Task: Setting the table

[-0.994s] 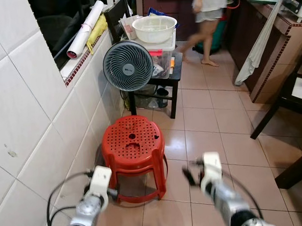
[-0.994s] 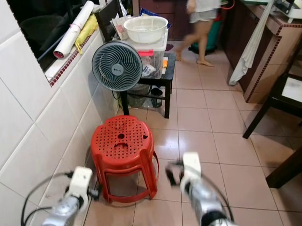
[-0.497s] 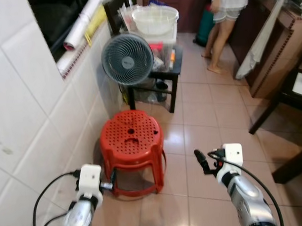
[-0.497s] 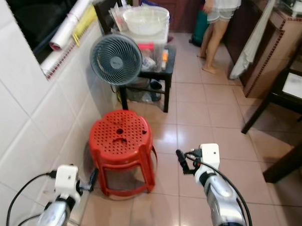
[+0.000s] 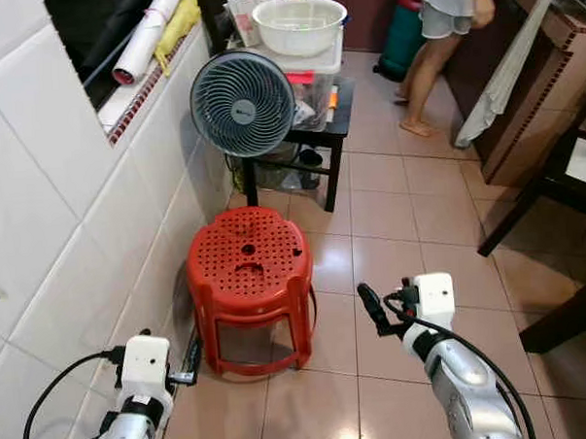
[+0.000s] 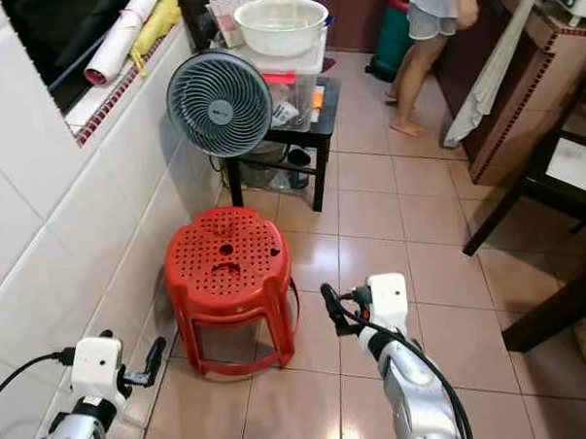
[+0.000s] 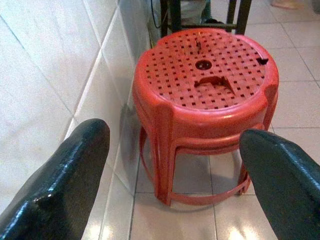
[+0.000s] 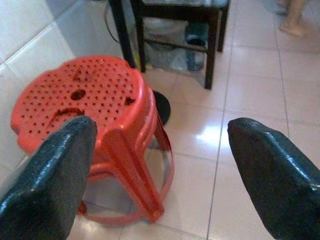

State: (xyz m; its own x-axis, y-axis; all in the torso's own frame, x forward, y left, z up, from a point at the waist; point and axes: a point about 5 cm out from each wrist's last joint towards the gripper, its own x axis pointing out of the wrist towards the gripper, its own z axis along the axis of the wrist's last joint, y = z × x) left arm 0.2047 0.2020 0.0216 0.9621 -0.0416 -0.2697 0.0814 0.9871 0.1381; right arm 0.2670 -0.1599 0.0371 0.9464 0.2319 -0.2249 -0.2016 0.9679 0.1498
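Both arms are spreading apart and rising higher versus a second ago: left gripper (image 6: 149, 364) is now sitting low by the wall, right gripper (image 5: 372, 308) is out over bare tiles. Camera is also tilting, so part of that shift is the head, not the arms. Both grippers are released, fingers wide, gripping nothing; wrist views are confirming the gaps. Stool (image 5: 249, 276) is standing between the two grippers, slightly ahead of them, touching neither; from the left wrist it is framed between the fingers (image 7: 60, 180), from the right wrist it is off to one side. Ahead, beyond the stool: fan (image 5: 242, 104), side table (image 5: 339, 115) carrying a bowl (image 5: 298, 23). Person (image 5: 439, 38) is standing farther off, well clear. My read: arms are bracketing the stool for a two-handed lift, likely seating for the table; grasp not yet started. Dining table edge (image 5: 583, 173) is off to the right.
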